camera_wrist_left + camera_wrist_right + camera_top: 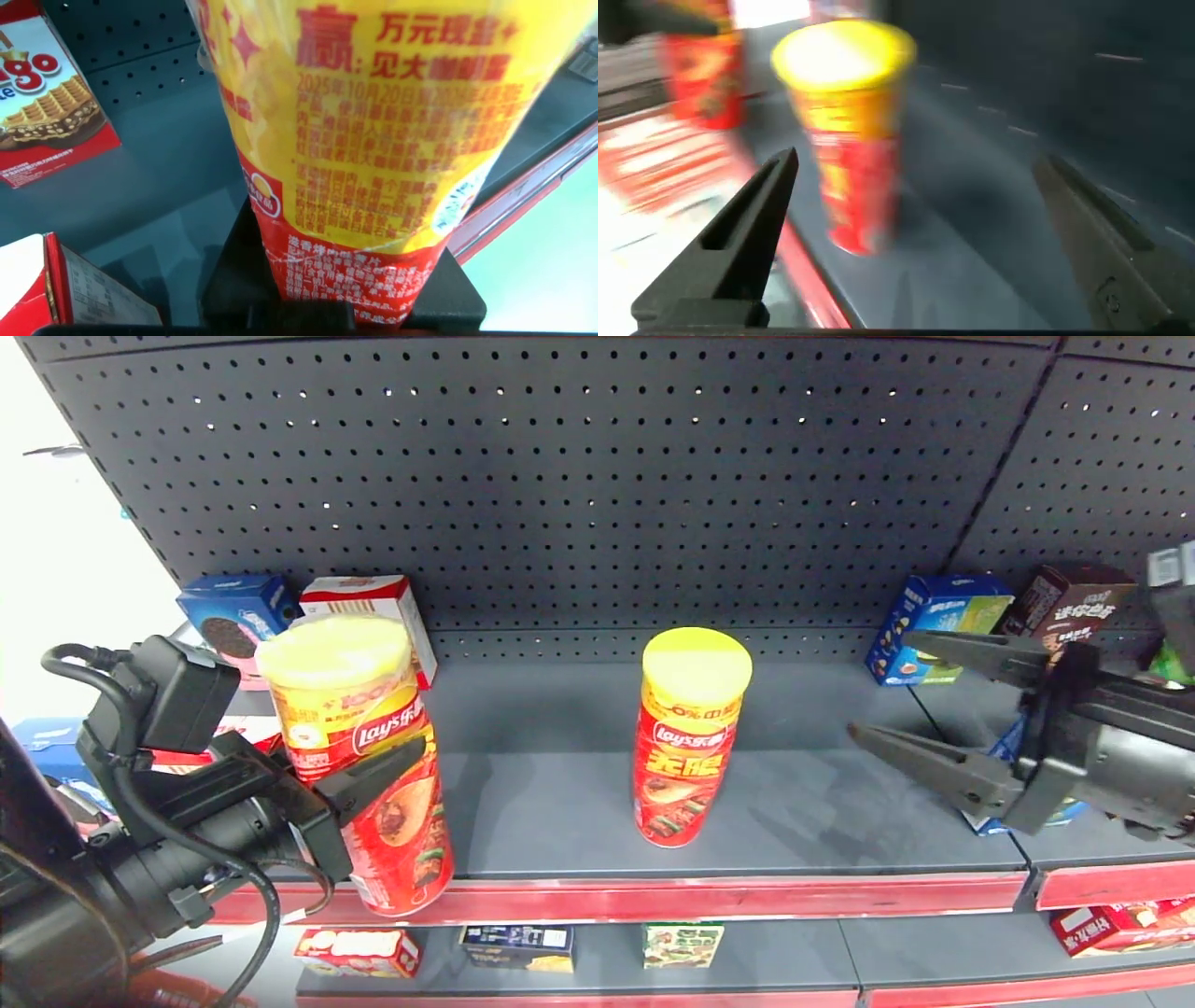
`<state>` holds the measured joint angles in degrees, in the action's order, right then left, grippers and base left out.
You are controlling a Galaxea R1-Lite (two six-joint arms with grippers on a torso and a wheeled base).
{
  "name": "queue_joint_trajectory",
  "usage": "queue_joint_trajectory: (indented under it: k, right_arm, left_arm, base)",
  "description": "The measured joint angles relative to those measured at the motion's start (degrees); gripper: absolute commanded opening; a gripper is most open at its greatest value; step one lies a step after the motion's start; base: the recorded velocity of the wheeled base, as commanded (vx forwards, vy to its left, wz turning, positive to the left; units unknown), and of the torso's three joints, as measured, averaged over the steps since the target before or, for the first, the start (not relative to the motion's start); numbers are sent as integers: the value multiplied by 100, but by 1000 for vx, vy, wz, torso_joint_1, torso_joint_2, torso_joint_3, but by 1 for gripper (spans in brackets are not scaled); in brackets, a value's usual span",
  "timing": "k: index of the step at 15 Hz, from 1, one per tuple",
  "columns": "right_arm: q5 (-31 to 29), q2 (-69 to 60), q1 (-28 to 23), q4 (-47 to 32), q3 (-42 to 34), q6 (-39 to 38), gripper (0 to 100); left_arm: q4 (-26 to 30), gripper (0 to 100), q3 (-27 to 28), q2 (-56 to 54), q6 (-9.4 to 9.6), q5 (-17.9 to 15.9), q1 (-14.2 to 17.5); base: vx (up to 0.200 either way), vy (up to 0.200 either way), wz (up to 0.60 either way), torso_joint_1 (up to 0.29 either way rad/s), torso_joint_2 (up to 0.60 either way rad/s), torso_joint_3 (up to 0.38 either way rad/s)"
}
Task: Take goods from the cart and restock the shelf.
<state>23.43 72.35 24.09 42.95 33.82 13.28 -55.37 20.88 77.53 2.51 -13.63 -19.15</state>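
Head view puts the left gripper [373,782] at the lower left of the frame, closed around the middle of a chip can [341,705]. One dark finger crosses the front of the label. The can is red and yellow with a yellow lid. Its long axis runs nearly upright, with the top leaning a little toward the left edge of the frame. Its base hangs level with the red front lip [653,896] of the shelf and overlaps it in the picture. Whether the base is already over the shelf board [551,803] or short of it cannot be told.

A second can [689,747] of the same kind stands upright on the board at the centre of the frame, well apart from the held one, with bare board between them. Behind the held can, a blue box [233,621] and a red and white box [373,611] stand against the back panel.

The right gripper [878,686] sits at the right of the frame with its jaws spread wide and nothing in them. It points toward the second can but is well clear of it.

The placing looks to fall to the left arm. The open spot lies up and to the right of the held can in the frame, past the lip. The base probably has to clear that lip before the can can be set down flat.
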Motion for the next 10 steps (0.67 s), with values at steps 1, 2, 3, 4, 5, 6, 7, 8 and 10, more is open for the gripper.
queue_joint_trajectory:
  k: [1,2,3,4,5,6,7,8,10]
  right_arm:
    - [-406,-496,-17,-160,-295,-9,100]
    - [-731,-965,-28,-288,-631,-23,100]
    - [-1039,-1456,-39,-452,-979,-66,100]
    - [-1360,-2015,-39,-696,-1324,-134,100]
    - [-1646,-2550,-45,-1052,-1599,-197,100]
    - [-1898,-3088,-50,-1512,-1812,-269,100]
    - [-2143,-3669,-56,-2092,-1999,-356,100]
    - [-2333,-4201,-78,-2617,-2170,-425,100]
    - [-2592,-5314,-227,-3597,-2522,-490,100]
  left_arm:
    - [0,0,12,0,2,0,-13]
    - [0,0,23,0,9,-2,-27]
    - [0,0,34,0,11,0,-55]
    - [0,0,44,0,13,-2,-90]
    - [0,0,50,0,13,0,-107]
    - [0,0,54,0,13,-5,-118]
    - [-24,0,63,0,13,-7,-127]
    - [-55,0,67,2,11,-7,-143]
    - [-66,0,76,11,6,-9,-210]
  base:
    - [0,0,0,0,0,0]
    - [0,0,0,0,0,0]
    - [0,0,0,0,0,0]
    - [0,0,0,0,0,0]
    - [0,0,0,0,0,0]
    - [0,0,0,0,0,0]
    - [0,0,0,0,0,0]
    - [0,0,0,0,0,0]
    - [0,0,0,0,0,0]
